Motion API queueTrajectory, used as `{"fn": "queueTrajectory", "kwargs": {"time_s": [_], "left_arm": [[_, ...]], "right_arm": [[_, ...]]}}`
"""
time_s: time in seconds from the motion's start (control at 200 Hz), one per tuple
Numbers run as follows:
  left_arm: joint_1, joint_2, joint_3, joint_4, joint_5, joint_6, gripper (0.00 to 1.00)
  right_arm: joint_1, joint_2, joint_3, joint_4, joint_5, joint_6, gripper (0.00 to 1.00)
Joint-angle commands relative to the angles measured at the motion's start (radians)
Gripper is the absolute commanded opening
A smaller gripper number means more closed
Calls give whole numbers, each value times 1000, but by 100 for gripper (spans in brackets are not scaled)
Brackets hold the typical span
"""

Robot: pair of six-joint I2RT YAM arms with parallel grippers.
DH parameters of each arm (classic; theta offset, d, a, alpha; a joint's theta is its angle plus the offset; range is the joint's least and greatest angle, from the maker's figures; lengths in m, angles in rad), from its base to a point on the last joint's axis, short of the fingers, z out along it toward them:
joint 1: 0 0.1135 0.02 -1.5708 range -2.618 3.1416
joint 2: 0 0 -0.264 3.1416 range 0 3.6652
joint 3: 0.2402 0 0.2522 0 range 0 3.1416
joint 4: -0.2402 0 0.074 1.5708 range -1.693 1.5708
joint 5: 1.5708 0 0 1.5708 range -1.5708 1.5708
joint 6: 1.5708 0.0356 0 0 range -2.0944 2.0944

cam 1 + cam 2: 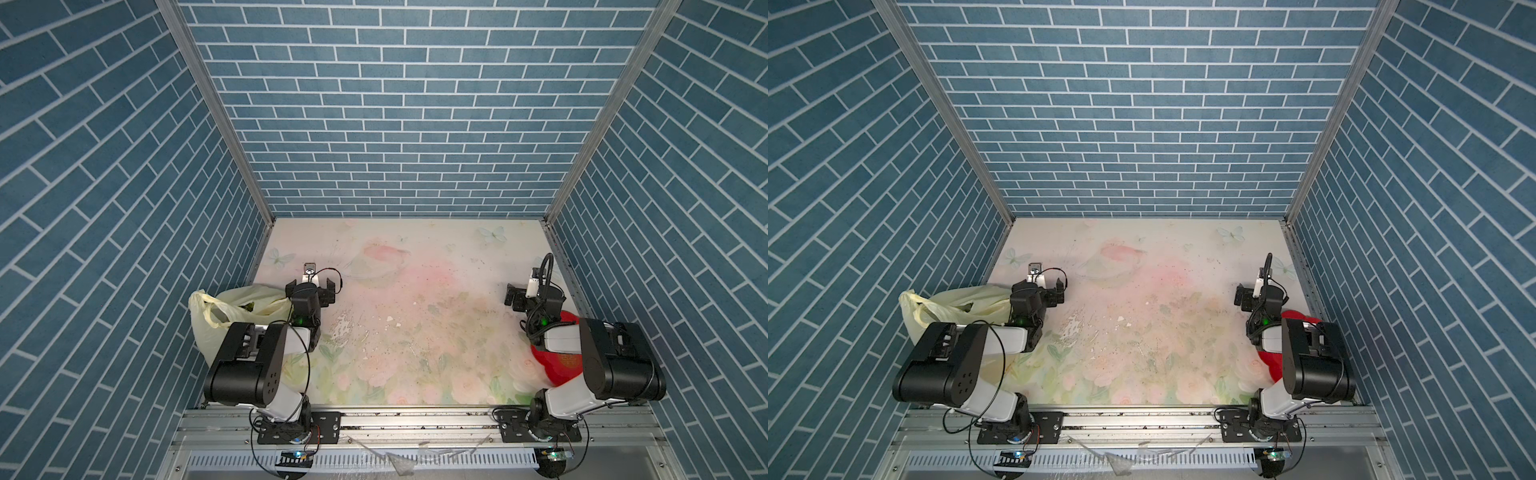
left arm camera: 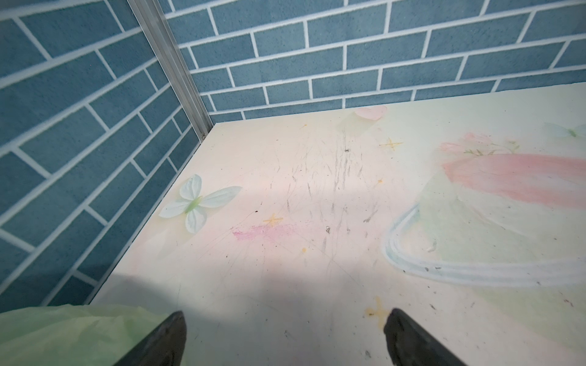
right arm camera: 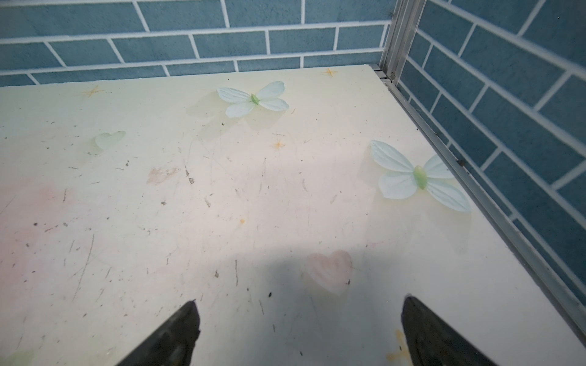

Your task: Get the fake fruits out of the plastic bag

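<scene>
Robot test booth, blue brick-print walls [image 1: 415, 124], aluminium frame [image 1: 214, 104], floral tabletop [image 1: 415, 291]

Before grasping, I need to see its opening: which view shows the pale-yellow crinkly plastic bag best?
A top view: the pale-yellow crinkly plastic bag shows its handles and open mouth, the left arm hiding its near part; both top views agree. The left wrist view catches only an edge; the right wrist view, nothing.

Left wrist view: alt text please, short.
The left gripper is wide open, its two dark fingertips holding nothing, above a scuffed pastel floral table. The crumpled pale plastic bag shows beside one fingertip. Behind, blue brick-pattern walls meet at a metal corner post.
</scene>
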Motion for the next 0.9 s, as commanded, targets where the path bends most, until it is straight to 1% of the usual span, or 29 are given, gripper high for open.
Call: {"fn": "queueTrajectory", "kwargs": {"time_s": [0.0,0.215,0.305,0.445,0.49,0.585,0.65,0.71,0.755,0.785,0.895], "left_arm": [[1,3,0,3,9,-9,99],[-1,0,-4,10,0,-5,99],[-8,-54,16,-66,1,4,99],[-70,-191,143,-392,-86,30,99],[-95,-229,163,-427,-118,10,99],[-142,-309,179,-457,-134,-25,99],[-178,-359,215,-521,-158,-55,99],[-202,-399,269,-599,-166,-109,99],[-209,-422,317,-688,-180,-179,99],[-210,-433,374,-758,-177,-212,99],[-209,-470,542,-980,-143,-258,99]], "right_arm": [[-2,5,36,11,-11,-10,99],[-2,4,33,14,-10,-9,99],[1,-6,22,29,-47,-29,99],[2,-82,-3,13,-60,-33,99],[1,-114,1,-22,-63,-35,99],[4,-191,24,-126,-67,-41,99],[11,-258,45,-204,-65,-38,99],[12,-322,66,-259,-64,12,99],[13,-364,85,-305,-75,54,99],[13,-391,110,-337,-86,79,99],[15,-465,211,-501,-93,172,99]]}}
